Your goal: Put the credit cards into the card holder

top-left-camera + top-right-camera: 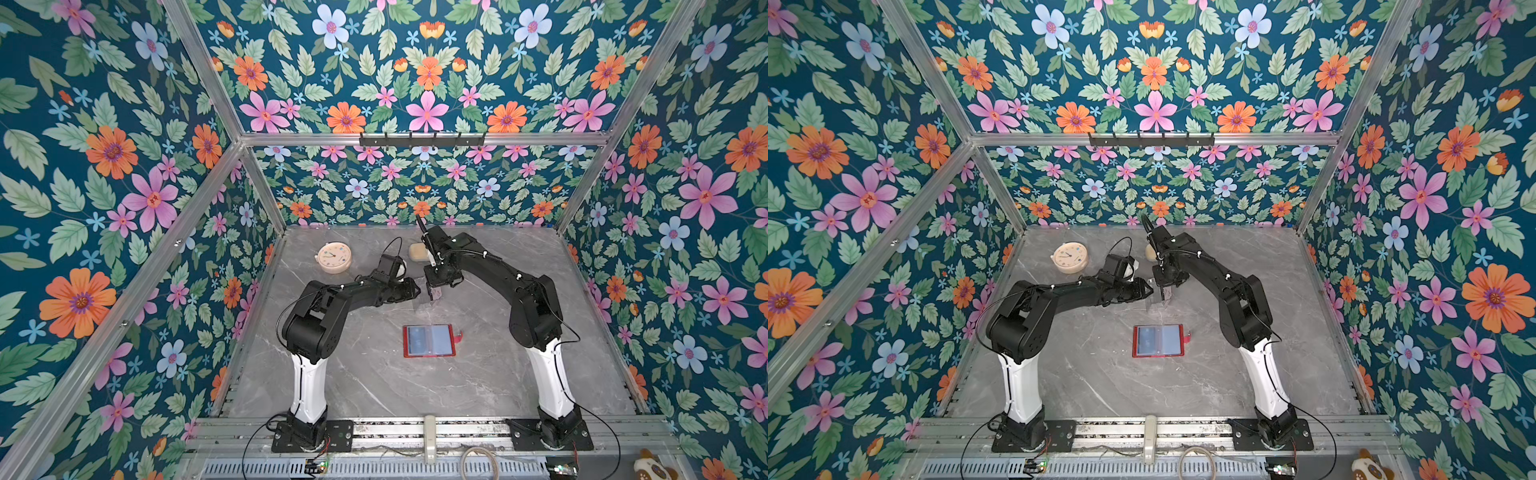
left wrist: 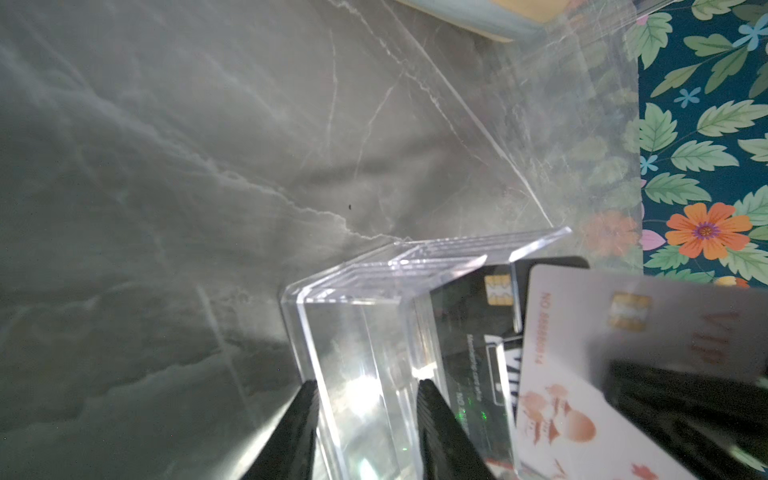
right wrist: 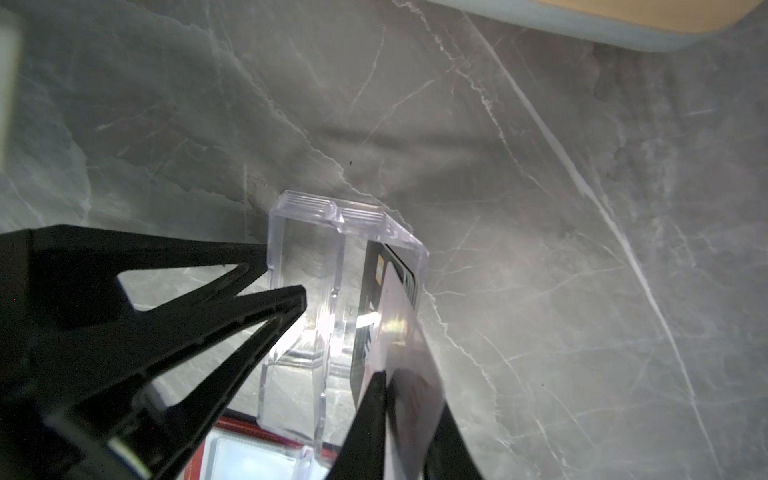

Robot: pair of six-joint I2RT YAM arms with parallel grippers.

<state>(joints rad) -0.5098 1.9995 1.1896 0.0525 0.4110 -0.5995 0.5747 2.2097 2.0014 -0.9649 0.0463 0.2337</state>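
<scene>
The red card holder [image 1: 429,340] [image 1: 1158,340] lies open on the marble table, clear sleeves up; its edge also shows in the right wrist view [image 3: 249,449]. Behind it stands a clear acrylic stand [image 2: 357,332] [image 3: 307,257]. My left gripper [image 2: 368,388] [image 1: 419,289] [image 3: 286,274] is part open around the stand's side wall. A black credit card [image 2: 469,332] [image 3: 374,291] leans inside the stand. My right gripper [image 3: 409,399] [image 1: 435,293] points down, shut on a pale pinkish-white credit card [image 2: 582,353] [image 3: 403,324] that is partly above the stand. Other cards are hidden.
A round beige clock [image 1: 333,257] and a beige oblong case [image 1: 417,250] sit at the back of the table. Metal rails [image 1: 415,432] run along the front edge, with a plush toy [image 1: 652,469] at the front right corner.
</scene>
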